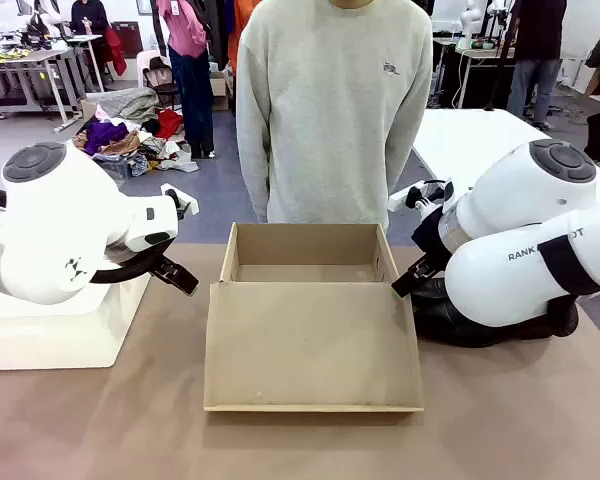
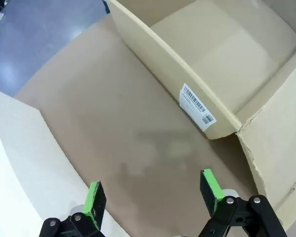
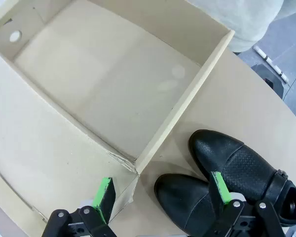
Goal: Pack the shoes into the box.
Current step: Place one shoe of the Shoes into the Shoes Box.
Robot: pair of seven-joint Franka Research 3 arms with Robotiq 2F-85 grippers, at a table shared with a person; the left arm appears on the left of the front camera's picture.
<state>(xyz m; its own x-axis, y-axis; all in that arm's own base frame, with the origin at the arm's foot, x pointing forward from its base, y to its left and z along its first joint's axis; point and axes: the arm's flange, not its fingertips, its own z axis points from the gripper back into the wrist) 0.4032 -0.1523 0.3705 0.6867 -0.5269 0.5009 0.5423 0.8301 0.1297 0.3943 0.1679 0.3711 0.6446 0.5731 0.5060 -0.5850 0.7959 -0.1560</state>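
Left claw (image 2: 152,193) hovers spread apart beside the box (image 2: 153,60); right claw (image 3: 162,190), equally apart, over the shoes (image 3: 237,163).

Pretty clearly a robotics lab: cluttered workbenches (image 1: 32,58), a clothes heap (image 1: 130,135) on the floor (image 1: 215,185), people (image 1: 188,60) standing around.

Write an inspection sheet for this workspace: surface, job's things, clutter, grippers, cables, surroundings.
Surface: brown table, bare around the box.
Job's things: box open and empty, lid lying flat toward the robot; shoes side by side on the table, outside the box's right wall.
Clutter: white block at table's left end.
Grippers: left gripper open over bare table beside the box; right gripper open above the shoes' toes and box corner.
Cables: black cable looped under the left arm's wrist.
Surroundings: person in grey sweater at far side; clothes pile on the floor behind.
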